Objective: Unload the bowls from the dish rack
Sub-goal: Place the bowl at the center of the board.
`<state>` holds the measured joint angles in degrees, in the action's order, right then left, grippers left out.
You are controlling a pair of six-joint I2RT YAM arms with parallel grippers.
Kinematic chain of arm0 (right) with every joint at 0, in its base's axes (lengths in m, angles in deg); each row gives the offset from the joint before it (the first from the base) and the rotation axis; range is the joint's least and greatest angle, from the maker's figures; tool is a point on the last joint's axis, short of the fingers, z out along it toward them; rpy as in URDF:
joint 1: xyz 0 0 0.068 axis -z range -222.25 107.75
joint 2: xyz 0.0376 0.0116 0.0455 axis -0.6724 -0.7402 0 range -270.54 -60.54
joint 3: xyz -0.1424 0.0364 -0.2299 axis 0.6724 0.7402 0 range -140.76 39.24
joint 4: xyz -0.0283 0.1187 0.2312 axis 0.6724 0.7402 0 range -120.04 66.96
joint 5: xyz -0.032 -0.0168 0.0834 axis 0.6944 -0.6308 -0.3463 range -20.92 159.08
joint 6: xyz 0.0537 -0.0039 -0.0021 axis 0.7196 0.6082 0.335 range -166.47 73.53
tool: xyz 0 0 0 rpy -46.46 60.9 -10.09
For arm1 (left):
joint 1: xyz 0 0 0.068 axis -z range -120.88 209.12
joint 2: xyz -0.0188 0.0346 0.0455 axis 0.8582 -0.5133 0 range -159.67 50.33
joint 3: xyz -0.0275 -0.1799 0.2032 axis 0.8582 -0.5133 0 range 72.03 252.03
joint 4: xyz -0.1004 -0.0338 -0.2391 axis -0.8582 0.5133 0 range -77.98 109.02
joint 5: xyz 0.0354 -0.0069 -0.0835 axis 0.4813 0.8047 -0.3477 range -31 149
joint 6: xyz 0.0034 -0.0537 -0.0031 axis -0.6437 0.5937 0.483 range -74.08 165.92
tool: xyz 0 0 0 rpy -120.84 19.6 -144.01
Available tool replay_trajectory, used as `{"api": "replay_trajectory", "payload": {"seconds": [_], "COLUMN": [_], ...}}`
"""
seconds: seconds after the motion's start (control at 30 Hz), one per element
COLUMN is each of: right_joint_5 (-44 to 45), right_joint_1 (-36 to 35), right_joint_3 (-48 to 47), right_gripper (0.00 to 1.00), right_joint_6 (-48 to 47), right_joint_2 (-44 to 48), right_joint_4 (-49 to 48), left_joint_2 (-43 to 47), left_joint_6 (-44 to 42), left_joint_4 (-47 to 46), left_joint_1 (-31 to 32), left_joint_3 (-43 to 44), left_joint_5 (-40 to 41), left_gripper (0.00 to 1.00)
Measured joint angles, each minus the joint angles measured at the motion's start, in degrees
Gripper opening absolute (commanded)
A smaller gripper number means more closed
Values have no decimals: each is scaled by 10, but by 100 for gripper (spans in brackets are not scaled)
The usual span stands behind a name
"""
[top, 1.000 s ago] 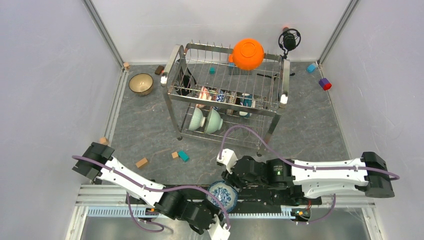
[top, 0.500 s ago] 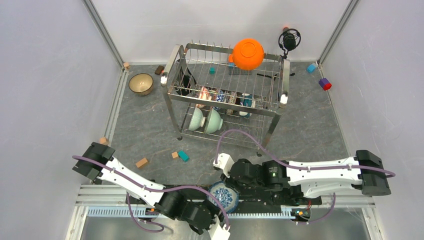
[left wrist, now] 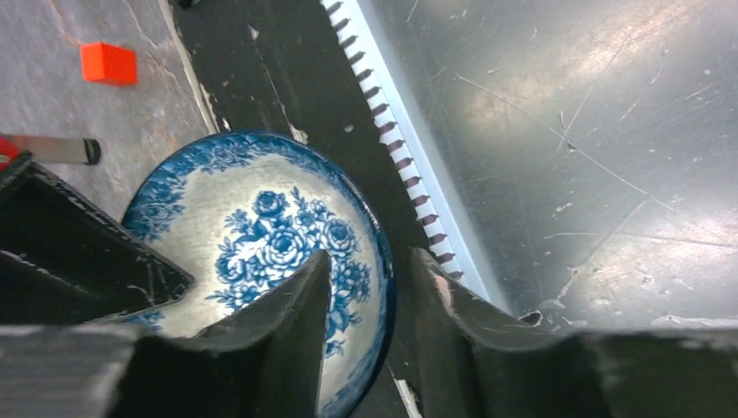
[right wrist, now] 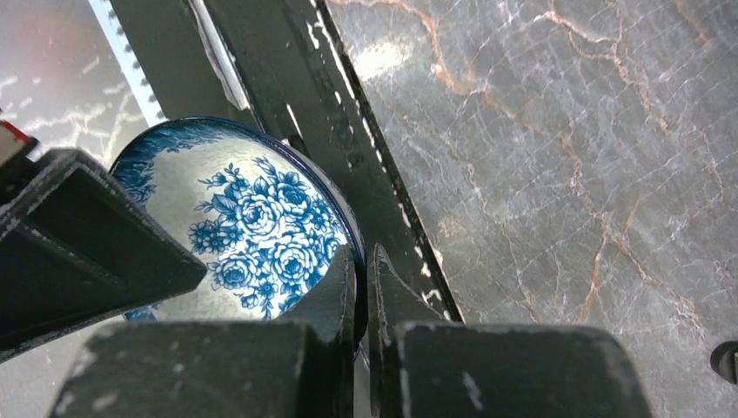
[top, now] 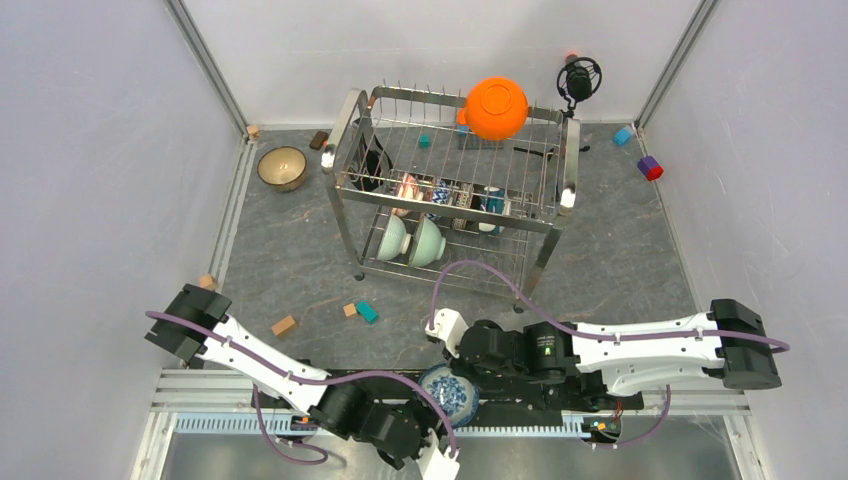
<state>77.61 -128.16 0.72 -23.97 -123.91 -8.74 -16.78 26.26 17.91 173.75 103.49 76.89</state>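
A blue-and-white patterned bowl (top: 447, 393) hangs over the near table edge between my arms. My right gripper (top: 468, 374) is shut on its rim; the right wrist view shows both fingers (right wrist: 344, 283) pinching the rim of the bowl (right wrist: 252, 218). My left gripper (top: 431, 413) is open and its jaws straddle the opposite rim of the bowl (left wrist: 261, 226) with a gap (left wrist: 370, 261). The steel dish rack (top: 345, 125) stands at the back. It holds an orange bowl (top: 496, 107) on top, with patterned cups and two pale green bowls (top: 412, 240) below.
A brown-gold bowl (top: 282, 167) sits on the table left of the rack. A black microphone (top: 579, 78) stands at the back right. Small blocks lie about: tan (top: 284, 325), teal (top: 367, 312), red-purple (top: 650, 167). A metal rail (left wrist: 409, 165) runs under the bowl.
My right arm has shifted a little and its gripper has closed on the rim of the blue-and-white bowl. The left arm has barely moved.
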Motion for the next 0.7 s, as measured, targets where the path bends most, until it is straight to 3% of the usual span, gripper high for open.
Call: {"api": "replay_trajectory", "payload": {"seconds": [0.07, 0.1, 0.13, 0.43, 0.7], "right_joint_5": [2, 3, 4, 33, 116], "right_joint_1": [-4, -5, -6, -10, -10], "right_joint_3": [0, 1, 2, 28, 37], "right_gripper": [0, 0, 0, 0, 0], "right_joint_6": [-2, -2, -2, 16, 63], "right_joint_2": [4, 6, 9, 114, 212], "right_joint_4": [11, 14, 17, 72, 216], "left_joint_2": [0, 0, 0, 56, 154], "left_joint_6": [6, 7, 10, 47, 90], "left_joint_4": [-6, -10, -16, -61, -97], "left_joint_1": [0, 0, 0, 0, 0], "left_joint_3": [0, -1, -3, -41, -89], "left_joint_5": [4, 5, 8, 31, 88], "left_gripper": [67, 92, 99, 100, 100]}}
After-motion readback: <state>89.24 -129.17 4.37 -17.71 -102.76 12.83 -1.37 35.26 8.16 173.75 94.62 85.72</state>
